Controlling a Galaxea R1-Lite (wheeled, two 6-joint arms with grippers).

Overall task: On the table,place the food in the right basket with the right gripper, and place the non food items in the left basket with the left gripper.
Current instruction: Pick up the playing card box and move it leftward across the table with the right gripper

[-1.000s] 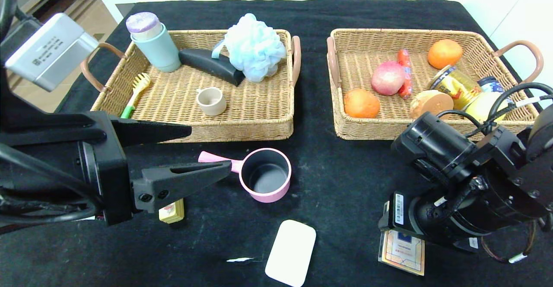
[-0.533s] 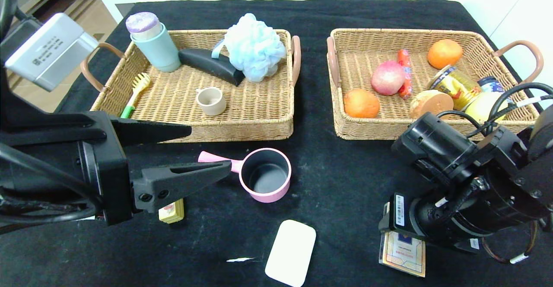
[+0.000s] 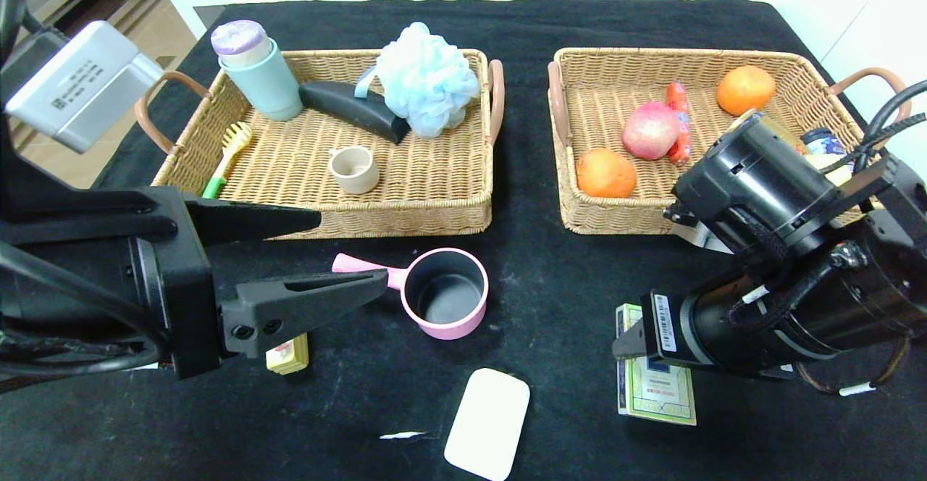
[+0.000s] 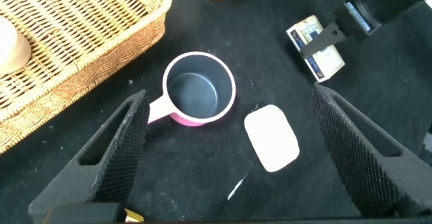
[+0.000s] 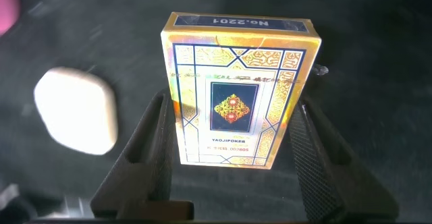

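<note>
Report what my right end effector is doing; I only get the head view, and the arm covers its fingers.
Observer: The right end effector is shut on the card box, one finger on each long edge.
Operator: Confirm it's cards, not food.
Observer: The box face shows a gold pattern, a blue diamond and poker lettering.
Operator: Check nothing else is caught.
Observer: The white bar lies off to one side, clear of the fingers.

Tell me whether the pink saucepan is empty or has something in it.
Empty: the pink saucepan stands upright on the table, and its dark inside shows bare in the left wrist view.
</note>
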